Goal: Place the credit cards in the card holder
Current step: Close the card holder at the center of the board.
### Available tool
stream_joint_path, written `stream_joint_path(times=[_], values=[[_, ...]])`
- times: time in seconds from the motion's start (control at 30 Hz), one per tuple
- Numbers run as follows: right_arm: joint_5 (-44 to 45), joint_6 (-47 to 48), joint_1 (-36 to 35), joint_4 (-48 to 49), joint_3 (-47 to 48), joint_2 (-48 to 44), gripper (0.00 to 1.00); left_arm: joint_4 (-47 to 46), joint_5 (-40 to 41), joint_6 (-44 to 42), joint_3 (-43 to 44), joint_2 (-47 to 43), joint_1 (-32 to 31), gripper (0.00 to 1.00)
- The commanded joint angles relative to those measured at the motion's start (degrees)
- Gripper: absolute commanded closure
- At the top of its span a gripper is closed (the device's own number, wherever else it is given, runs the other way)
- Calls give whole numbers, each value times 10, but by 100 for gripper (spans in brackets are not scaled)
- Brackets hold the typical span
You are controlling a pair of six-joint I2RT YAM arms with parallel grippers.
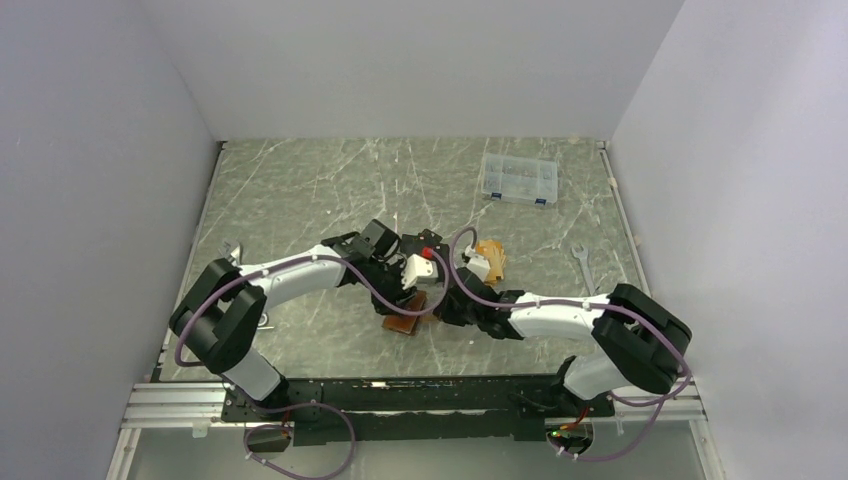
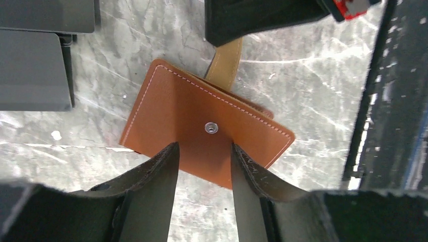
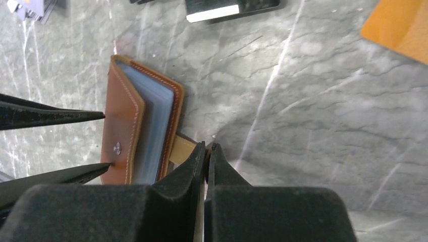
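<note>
Pinching the tan snap strap (image 3: pixel 182 147) of the tan-brown leather folding card holder (image 3: pixel 135 118), the right gripper (image 3: pixel 206 150) has its fingers narrowed to a sliver, and the strap's end appears caught between them. The left gripper (image 2: pixel 204 151) stands partly open, one fingertip either side of the metal snap stud (image 2: pixel 212 127); whether the tips touch the leather I cannot tell. The card holder lies on the grey marbled tabletop (image 2: pixel 313 91) with its cover gaping slightly, pale blue-grey inner sleeves (image 3: pixel 154 126) facing the right fingers.

Flat dark plastic credit cards (image 2: pixel 30 65) sit out past the left gripper's fingertips, well apart from the holder. An orange-gold card (image 3: pixel 398 25) lies far beyond the right fingertips. No card is seen in a pocket.

Risks, as I judge them: pulling the strap with the cover unpinned would drag the whole holder rather than open it. The thin strap could slip from the narrow pinch. Closing the left fingers could squeeze the sleeves shut.

No brand, label or writing is readable.
</note>
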State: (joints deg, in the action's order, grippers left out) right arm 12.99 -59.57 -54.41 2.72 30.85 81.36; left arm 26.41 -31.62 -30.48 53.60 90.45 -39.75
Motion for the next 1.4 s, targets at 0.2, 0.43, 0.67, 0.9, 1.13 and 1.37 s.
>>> stream_joint_path(times=[0.2,0.43,0.67,0.9,1.13,1.37], values=[[-25,42,65,-66,-16,-61,100,-47,118,-52,-3,-1,-79,56],[-27,29,67,-85,-49,-91,100,-61,137,-27,19,31,-132,57],[-38,41,89,-114,-59,-120,84,-92,165,-33,1,50,-162,58],[-88,59,128,-108,-54,-135,67,-123,198,-39,-24,51,-176,63],[-122,61,153,-98,-54,-132,73,-133,205,-35,-30,45,-176,65],[-127,68,170,-110,-45,-158,74,-127,205,-31,-27,47,-177,66]])
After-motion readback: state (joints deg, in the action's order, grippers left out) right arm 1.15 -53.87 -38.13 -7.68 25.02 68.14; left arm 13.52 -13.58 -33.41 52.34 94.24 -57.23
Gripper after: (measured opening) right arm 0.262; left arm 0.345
